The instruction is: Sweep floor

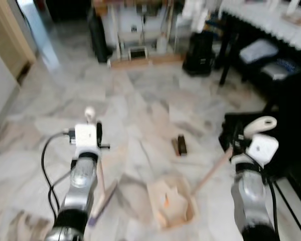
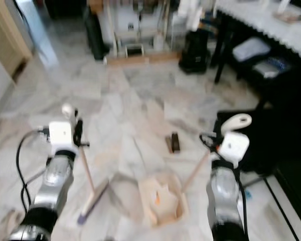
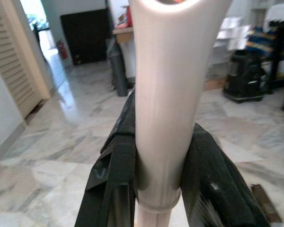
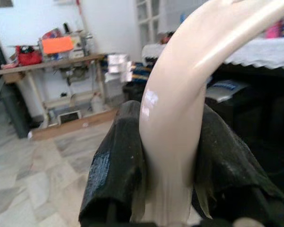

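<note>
My left gripper (image 1: 96,136) is shut on the pale broom handle (image 3: 163,104), which runs down to the broom head (image 1: 101,206) on the marble floor at lower left. My right gripper (image 1: 239,142) is shut on the cream curved dustpan handle (image 4: 180,127); its stick slants down to the beige dustpan (image 1: 171,201) resting on the floor between my arms. Something small and orange lies inside the dustpan. A small dark brown piece of debris (image 1: 180,145) lies on the floor just beyond the dustpan.
A black table with a white cloth (image 1: 271,20) and dark items beneath it stands at right. A black vacuum or bag (image 1: 199,52) and a workbench (image 1: 135,30) stand at the back. A louvred door (image 3: 19,71) is at left.
</note>
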